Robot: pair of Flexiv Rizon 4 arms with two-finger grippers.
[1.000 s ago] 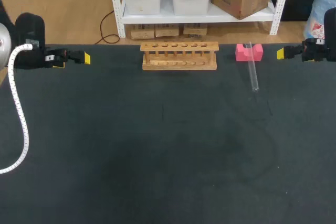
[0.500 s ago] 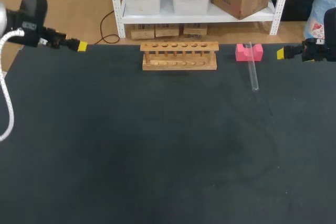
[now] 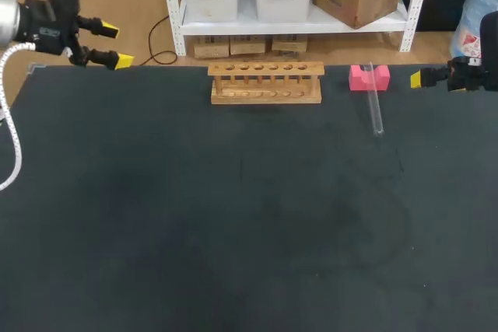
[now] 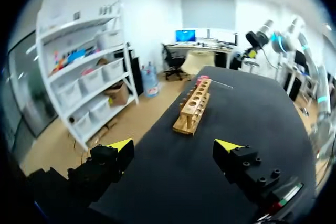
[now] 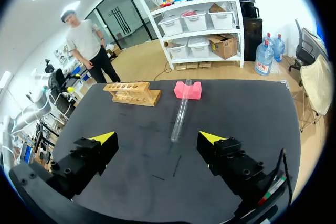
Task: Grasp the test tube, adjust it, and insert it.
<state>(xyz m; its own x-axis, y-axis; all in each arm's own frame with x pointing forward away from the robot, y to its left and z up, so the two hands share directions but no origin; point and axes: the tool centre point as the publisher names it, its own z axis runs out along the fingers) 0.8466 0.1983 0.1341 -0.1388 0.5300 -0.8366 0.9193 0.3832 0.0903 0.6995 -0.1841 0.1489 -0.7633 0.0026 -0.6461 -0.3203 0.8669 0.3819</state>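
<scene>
The left end effector [image 3: 115, 44] is held open and empty, well left of the wooden rack [image 3: 266, 83]. The right end effector [image 5: 156, 139] is held likewise, well right of it. The test tube [image 3: 375, 103] is laid on the tabletop [image 3: 233, 215] right of the rack, one end resting on a pink block [image 3: 368, 77].

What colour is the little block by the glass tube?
Bright pink. The block shows best in the right wrist view, beside the test tube.
</scene>
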